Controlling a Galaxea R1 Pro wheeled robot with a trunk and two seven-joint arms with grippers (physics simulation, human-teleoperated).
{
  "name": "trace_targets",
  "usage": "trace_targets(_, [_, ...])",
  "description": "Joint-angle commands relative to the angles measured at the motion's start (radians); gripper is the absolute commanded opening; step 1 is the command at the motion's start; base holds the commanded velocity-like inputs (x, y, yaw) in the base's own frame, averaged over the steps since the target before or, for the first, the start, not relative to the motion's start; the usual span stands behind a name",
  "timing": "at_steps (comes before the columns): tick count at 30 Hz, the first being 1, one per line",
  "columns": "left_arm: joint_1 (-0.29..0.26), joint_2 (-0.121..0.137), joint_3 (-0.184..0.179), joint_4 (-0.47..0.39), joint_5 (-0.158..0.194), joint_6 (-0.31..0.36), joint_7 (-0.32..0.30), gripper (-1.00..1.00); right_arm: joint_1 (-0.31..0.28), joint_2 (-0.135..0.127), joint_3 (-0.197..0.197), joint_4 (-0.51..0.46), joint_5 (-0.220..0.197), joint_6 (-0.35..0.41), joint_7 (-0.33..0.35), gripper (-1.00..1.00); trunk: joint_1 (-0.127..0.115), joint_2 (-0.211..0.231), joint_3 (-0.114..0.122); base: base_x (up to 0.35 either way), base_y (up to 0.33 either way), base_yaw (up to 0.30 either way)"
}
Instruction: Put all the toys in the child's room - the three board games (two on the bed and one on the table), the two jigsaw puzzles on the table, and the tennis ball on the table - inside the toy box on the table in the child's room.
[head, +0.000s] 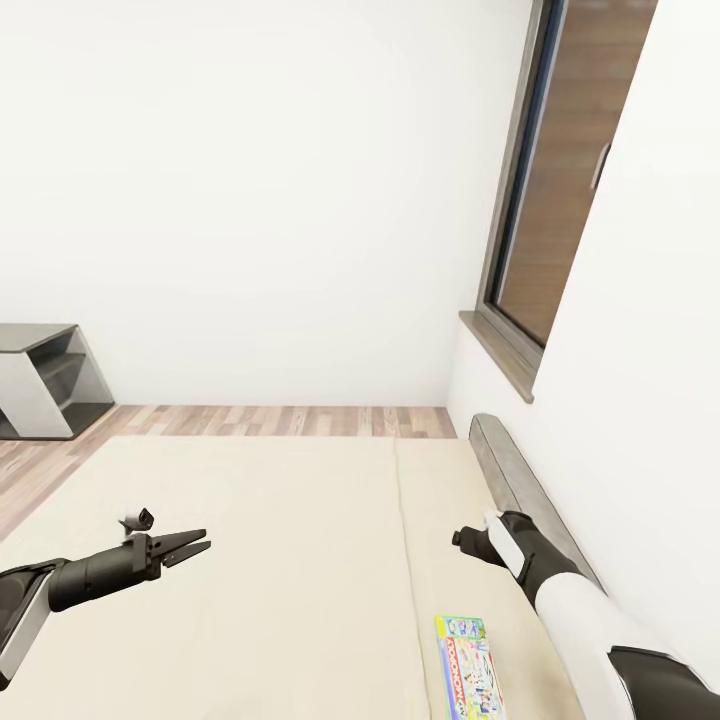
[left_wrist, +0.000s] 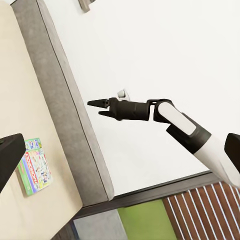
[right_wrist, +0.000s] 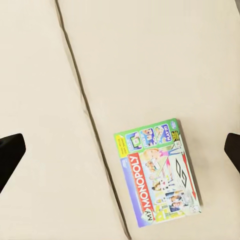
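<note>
1. The board game, a colourful My Monopoly box, lies flat and face up on the bed. It sits just past the seam between the two mattress halves, on the half nearer the headboard.
2. In the right wrist view the board game lies below the camera, between the two dark fingertips at the frame edges and not touching them.
3. Right gripper: it hangs above the bed near the headboard, apart from the board game. The left wrist view shows it side-on, with its two fingers parted by a small gap. It holds nothing and touches nothing.
4. Left gripper: it hovers over the other mattress half, well apart from the board game and farther from the headboard. Its fingers are slightly spread and hold nothing.
5. In the left wrist view the board game lies on the bed near the headboard, below the right arm.
6. Beyond the bed are a wood floor and a grey shelf unit. A window is in the wall behind the headboard.
</note>
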Motion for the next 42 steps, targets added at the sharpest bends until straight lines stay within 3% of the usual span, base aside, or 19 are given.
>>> trace_targets(1, [-0.001, 0.000, 0.000, 0.000, 0.002, 0.011, -0.002, 1.00, -0.001, 0.001, -0.002, -0.002, -0.011, 0.003, -0.007, 1.00, 0.001, -0.002, -0.002, 0.000, 0.000, 0.000])
trace_targets(42, [-0.001, 0.000, 0.001, 0.000, 0.002, 0.011, -0.002, 1.00, -0.003, 0.002, 0.002, -0.001, -0.011, -0.004, -0.007, 1.00, 0.001, -0.002, -0.063, 0.000, 0.000, 0.000])
